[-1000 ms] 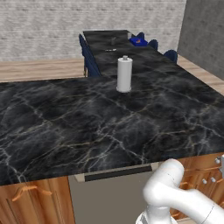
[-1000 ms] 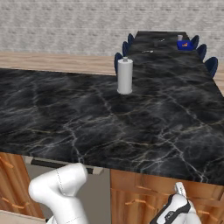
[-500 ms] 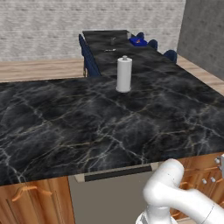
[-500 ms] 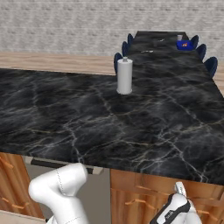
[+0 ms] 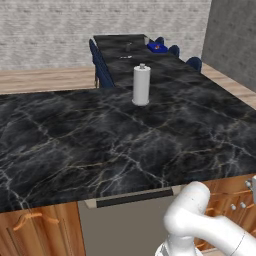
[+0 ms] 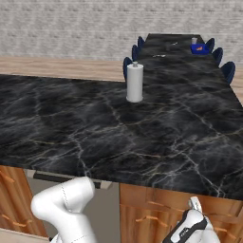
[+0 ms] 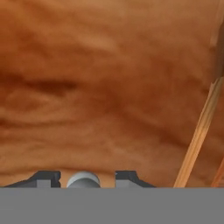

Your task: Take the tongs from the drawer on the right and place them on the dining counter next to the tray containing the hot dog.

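Nothing on either counter has shifted since the earlier frames, and the arm has barely moved — in the right base view the gripper [image 6: 194, 205] still sits low against the wooden cabinet front under the near edge of the broad marble counter [image 6: 156, 142].

In the hand view the gripper [image 7: 83, 178] is pressed close to the drawer [image 7: 96, 87], whose orange-brown wood grain spreads across the frame. Its two dark fingertips [image 7: 46, 178] stand a narrow gap apart with a pale grey rounded piece [image 7: 83, 179] between them — probably the drawer's round knob, though whether the fingers actually clamp it I cannot tell. A lighter wooden edge [image 7: 199, 133] runs diagonally at the right of that view.

On the broad counter a white paper towel roll [image 5: 141, 85] stands upright toward the far edge, well apart from everything else. Beyond it the dining counter [image 5: 131, 55] stretches away toward the brick wall, with dark blue chairs [image 5: 102, 67] along both long sides. The blue tray [image 6: 199, 48] lies near the far end of the dining counter, close to its right edge, and the hot dog [image 6: 200, 47] shows as a small orange spot on it. A small grey cup-like object [image 6: 193, 41] stands just behind the tray.

The tongs cannot be made out.
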